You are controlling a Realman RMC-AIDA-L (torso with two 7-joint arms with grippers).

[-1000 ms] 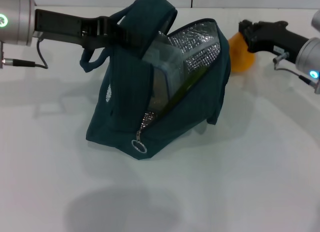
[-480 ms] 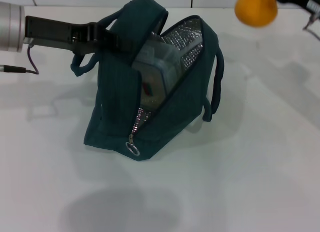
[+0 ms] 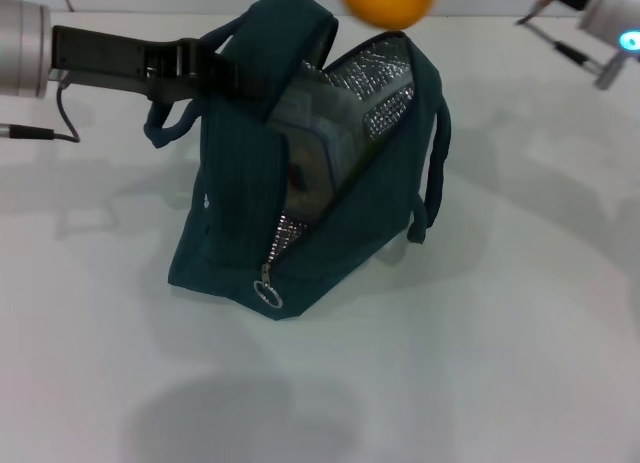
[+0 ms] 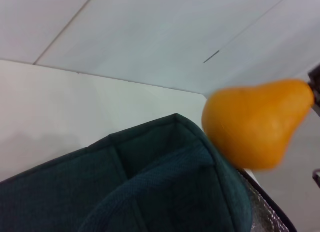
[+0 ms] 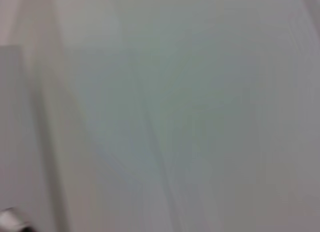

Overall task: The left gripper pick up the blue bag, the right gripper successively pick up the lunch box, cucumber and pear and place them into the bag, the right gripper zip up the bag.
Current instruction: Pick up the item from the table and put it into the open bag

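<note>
Pear (image 3: 388, 1): moving left, now hanging above the open bag (image 3: 240, 233).
Left gripper (image 3: 222, 71): gripping the bag handle.
Right gripper: holding the pear.

A bare lab-like test space: plain white bench (image 3: 480, 343) and blank pale wall panels (image 4: 150, 36) behind it.
</note>
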